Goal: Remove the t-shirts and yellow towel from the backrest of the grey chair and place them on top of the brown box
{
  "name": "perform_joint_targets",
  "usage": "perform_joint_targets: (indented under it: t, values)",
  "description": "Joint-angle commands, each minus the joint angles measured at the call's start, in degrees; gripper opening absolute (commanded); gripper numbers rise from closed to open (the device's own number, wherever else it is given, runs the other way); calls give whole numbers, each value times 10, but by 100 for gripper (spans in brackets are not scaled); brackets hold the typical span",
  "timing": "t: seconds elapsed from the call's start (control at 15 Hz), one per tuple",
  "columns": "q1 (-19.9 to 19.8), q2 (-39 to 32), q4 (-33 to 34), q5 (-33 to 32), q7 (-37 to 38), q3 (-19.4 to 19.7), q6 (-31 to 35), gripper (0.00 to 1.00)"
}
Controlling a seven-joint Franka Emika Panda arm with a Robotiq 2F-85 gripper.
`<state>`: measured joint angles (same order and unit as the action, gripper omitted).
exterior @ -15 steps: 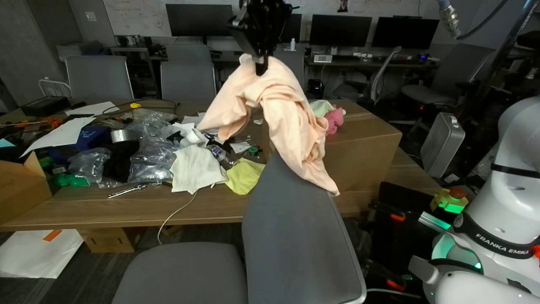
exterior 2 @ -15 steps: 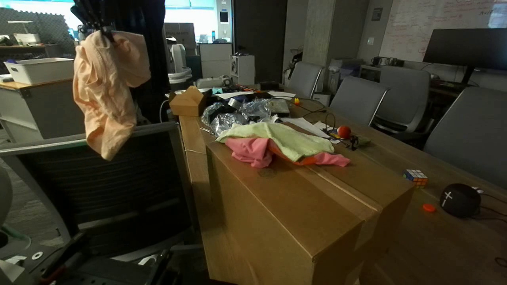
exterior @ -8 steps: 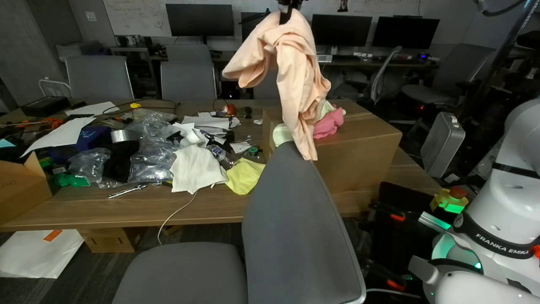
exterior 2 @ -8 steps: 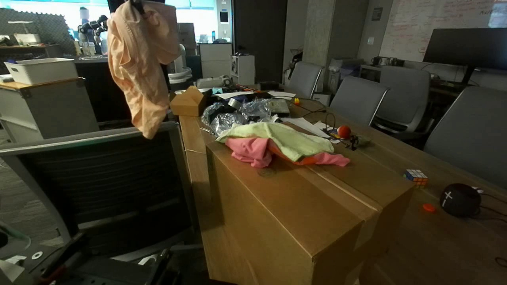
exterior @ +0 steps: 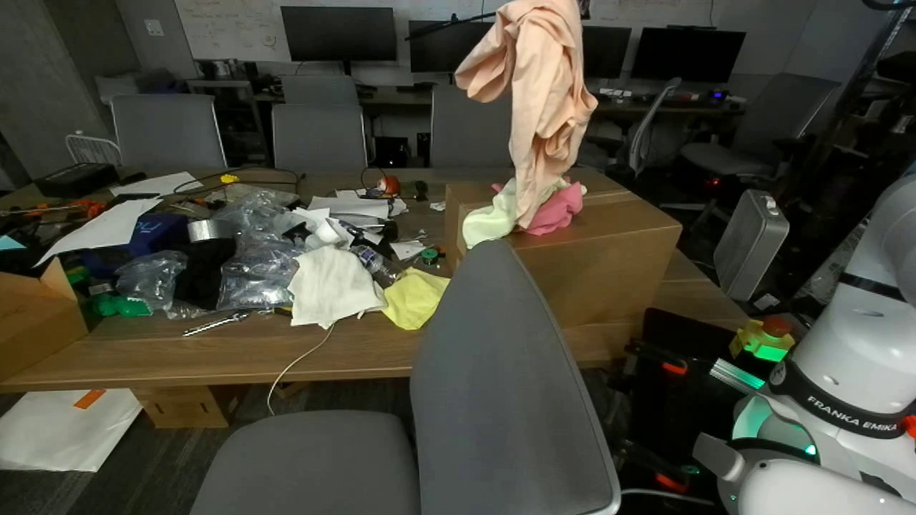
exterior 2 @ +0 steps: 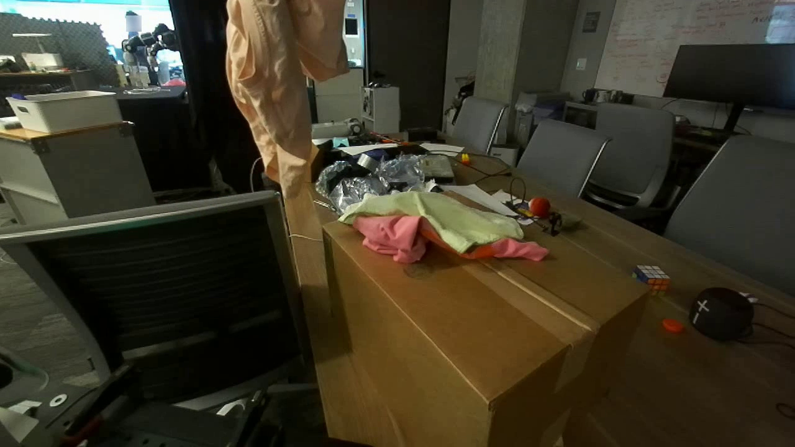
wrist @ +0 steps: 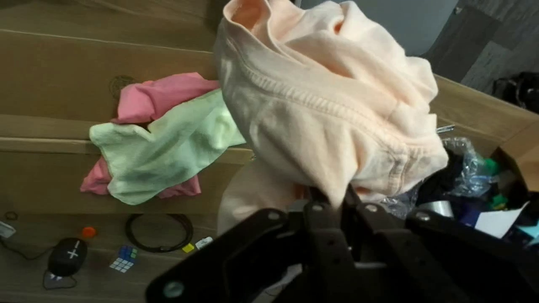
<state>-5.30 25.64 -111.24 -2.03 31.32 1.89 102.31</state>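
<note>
Pincer (wrist: pixel 335 197) tight around peach t-shirt (wrist: pixel 316 113)

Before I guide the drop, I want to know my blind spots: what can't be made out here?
Black two-fingered hand: beyond the top edge of both exterior views.
Peach fabric t-shirt: top cut off by that edge in both exterior views.
Pale green towel: partly hidden behind the t-shirt in the wrist view.
Red handwriting: too small to read in an exterior view.
</note>
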Motion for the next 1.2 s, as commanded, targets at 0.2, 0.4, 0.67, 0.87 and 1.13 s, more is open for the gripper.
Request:
perform_joint_targets:
  t: [0.2,0.4,0.67,0.87,1.13]
  values:
    - [-88,17,-11,27,61,44,35,4]
    - [-124,10,-17,8,112,48,66,4]
    - [-157,10,-40,-18,181,46,149,4]
    - [-179,3,-59,-62,243,39,221,4]
    - [-213,-11,-76,-152,343,29,291,4]
